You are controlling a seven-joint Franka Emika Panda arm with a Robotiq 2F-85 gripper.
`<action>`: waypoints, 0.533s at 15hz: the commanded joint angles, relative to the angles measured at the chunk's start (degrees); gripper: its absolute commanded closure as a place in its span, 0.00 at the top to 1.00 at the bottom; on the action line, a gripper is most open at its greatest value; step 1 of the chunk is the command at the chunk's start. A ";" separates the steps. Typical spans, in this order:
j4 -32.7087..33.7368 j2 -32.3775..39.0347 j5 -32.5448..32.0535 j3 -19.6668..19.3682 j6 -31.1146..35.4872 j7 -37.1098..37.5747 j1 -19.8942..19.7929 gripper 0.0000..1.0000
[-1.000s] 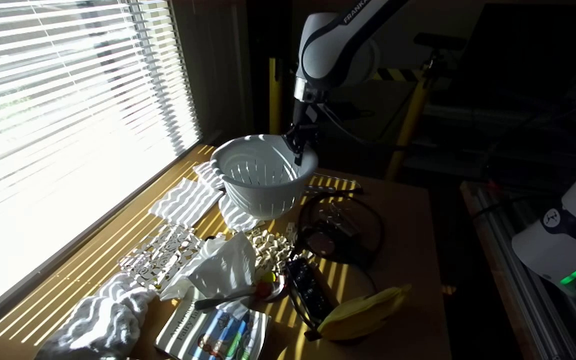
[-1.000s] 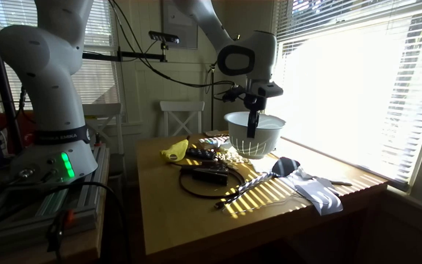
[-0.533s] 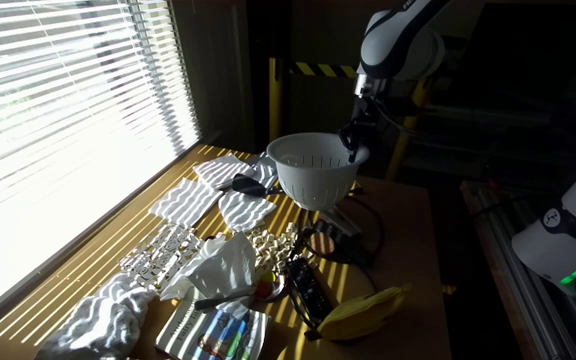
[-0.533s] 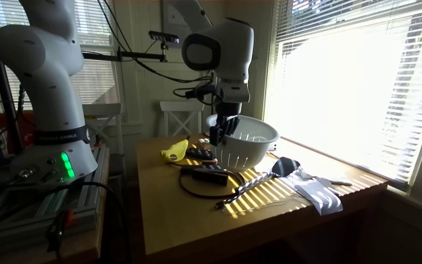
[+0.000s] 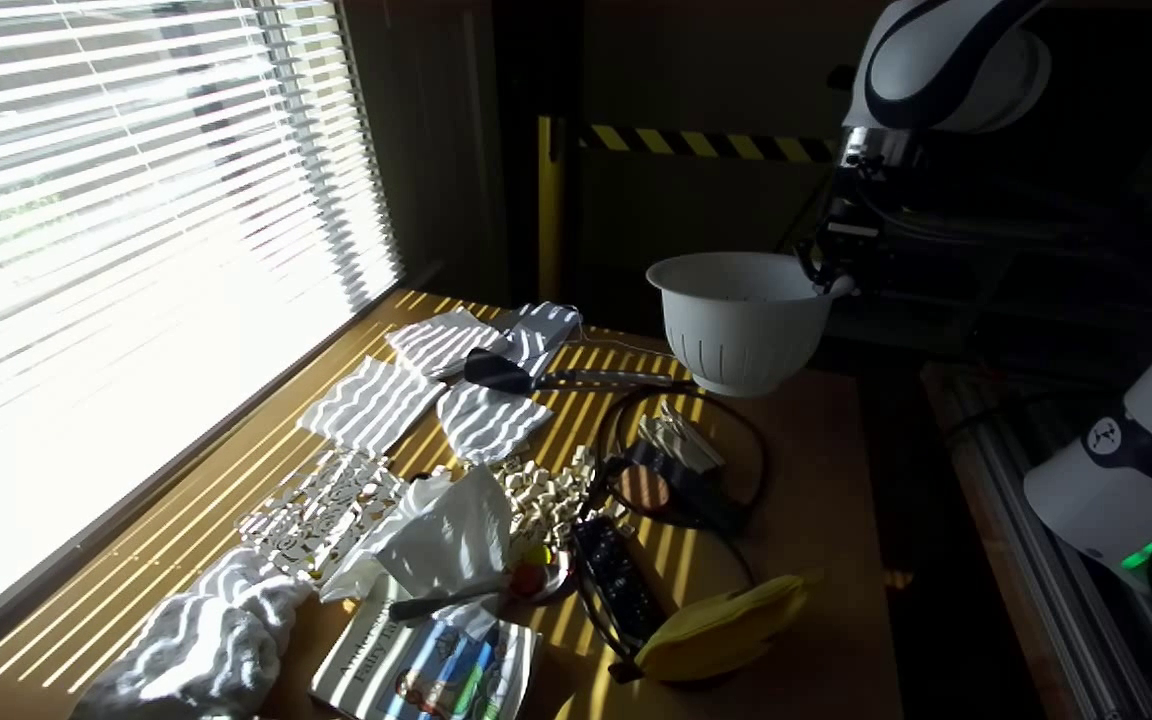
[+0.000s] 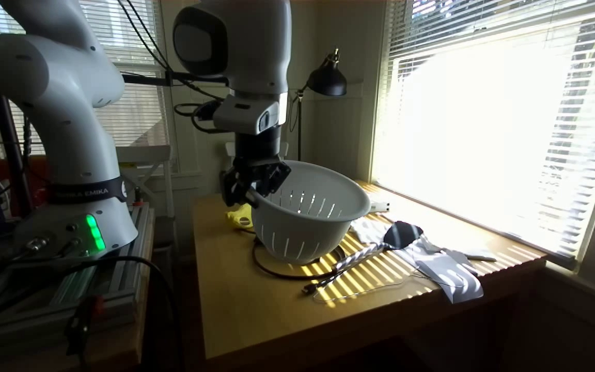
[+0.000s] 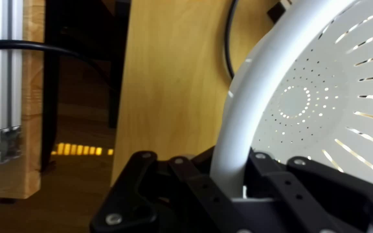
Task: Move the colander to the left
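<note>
The white colander (image 5: 744,335) shows in both exterior views; in an exterior view its slotted side (image 6: 297,232) faces the camera. It appears held just above the table and nearly upright. My gripper (image 6: 250,197) has one finger outside and one inside the colander's rim, shut on it. In the wrist view the rim (image 7: 254,97) runs down between the black fingers of the gripper (image 7: 230,161), and the holed bottom shows to the right. The fingertips are partly hidden.
A black cable (image 5: 761,440), a black spatula (image 6: 403,235), white cloths (image 5: 371,405) and a yellow object (image 5: 726,630) lie on the wooden table (image 6: 246,310). The robot's base (image 6: 80,222) stands beside the table. A window with blinds (image 5: 136,250) borders the far side.
My gripper and the held colander have moved away from the window toward the robot base's side of the table. The spatula and cloths beneath are uncovered in an exterior view. The grip stays shut.
</note>
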 commanded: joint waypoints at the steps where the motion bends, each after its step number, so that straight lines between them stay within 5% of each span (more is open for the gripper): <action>1: -1.01 -6.52 -13.02 3.53 -6.47 9.67 -5.42 0.02; 4: -0.92 -8.48 -17.51 5.57 -8.14 15.55 -7.10 0.02; 8: -0.68 -8.40 -14.80 8.63 -3.26 20.51 -4.20 0.02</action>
